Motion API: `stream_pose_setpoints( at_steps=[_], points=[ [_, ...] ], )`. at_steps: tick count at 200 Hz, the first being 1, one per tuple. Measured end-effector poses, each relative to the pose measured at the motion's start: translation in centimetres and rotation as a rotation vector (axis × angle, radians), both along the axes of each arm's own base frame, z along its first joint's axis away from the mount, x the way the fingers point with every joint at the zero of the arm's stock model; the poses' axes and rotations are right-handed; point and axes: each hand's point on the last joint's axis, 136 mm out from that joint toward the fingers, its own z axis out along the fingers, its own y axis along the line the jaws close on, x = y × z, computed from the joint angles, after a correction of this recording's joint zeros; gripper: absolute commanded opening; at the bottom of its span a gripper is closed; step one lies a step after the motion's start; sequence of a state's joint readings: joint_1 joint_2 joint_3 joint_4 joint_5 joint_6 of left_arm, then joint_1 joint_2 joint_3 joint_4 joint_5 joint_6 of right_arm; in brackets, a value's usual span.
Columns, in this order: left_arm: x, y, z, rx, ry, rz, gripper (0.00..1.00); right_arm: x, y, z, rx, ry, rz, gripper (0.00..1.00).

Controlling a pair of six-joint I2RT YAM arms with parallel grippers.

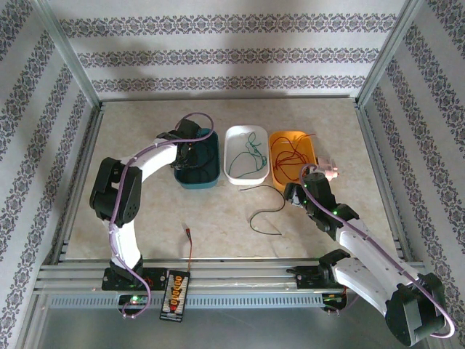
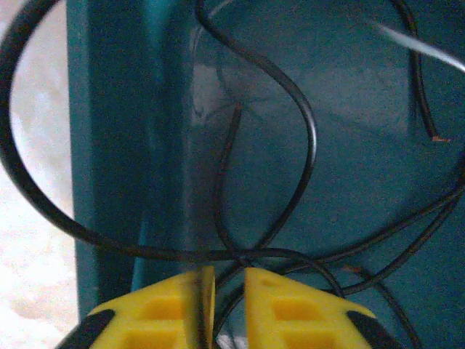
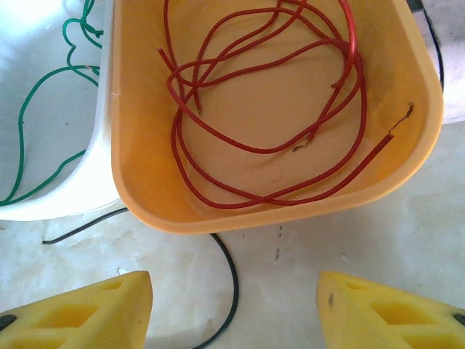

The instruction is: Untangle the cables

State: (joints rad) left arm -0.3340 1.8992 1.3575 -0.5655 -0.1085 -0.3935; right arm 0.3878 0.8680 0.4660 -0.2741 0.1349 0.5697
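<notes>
L pincer (image 2: 229,280): over teal bin (image 2: 109,145), fingers parted just a crack, so I call it released. A thin blk wire runs by the gap; can't tell if it touches.
R pincer (image 3: 232,291): spread wide, nothing in it, hovering over bench (image 3: 349,247) just at near side of orange bin (image 3: 134,109).
Red cables (image 3: 254,150): loose loops inside orange bin.
Green cable (image 3: 20,138): in white bin (image 3: 80,189), right beside orange.
Blk cables (image 2: 311,145): looped in teal bin, bare ends showing.
Stray blk cable (image 3: 231,269): on bench under R pincer, running in below orange bin's rim.
</notes>
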Motion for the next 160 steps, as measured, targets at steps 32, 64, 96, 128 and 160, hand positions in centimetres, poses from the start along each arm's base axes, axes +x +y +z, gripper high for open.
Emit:
stream_pose_setpoints(
  at_steps=[32,64,96,128,160],
  points=[
    [0.3,-1.5,0.9,-0.026,-0.018,-0.053,0.65,-0.1,0.3,0.0,0.012,0.004,0.016,0.61],
    [0.8,-4.1,5.4,-0.069,-0.146,-0.152,0.75,-0.2,0.6,-0.3,0.011,0.015,0.035,0.61],
    [1.1,-7.0,13.3,-0.131,-0.374,-0.249,0.79,-0.6,1.6,-1.5,-0.006,0.06,0.085,0.61],
    [0.2,-7.8,19.2,-0.211,-0.57,-0.276,0.84,-1.4,3.0,-3.4,-0.038,0.13,0.158,0.61],
    [-0.7,-9.2,19.7,-0.284,-0.592,-0.337,0.84,-2.3,4.4,-5.5,-0.09,0.212,0.236,0.62]
  ],
)
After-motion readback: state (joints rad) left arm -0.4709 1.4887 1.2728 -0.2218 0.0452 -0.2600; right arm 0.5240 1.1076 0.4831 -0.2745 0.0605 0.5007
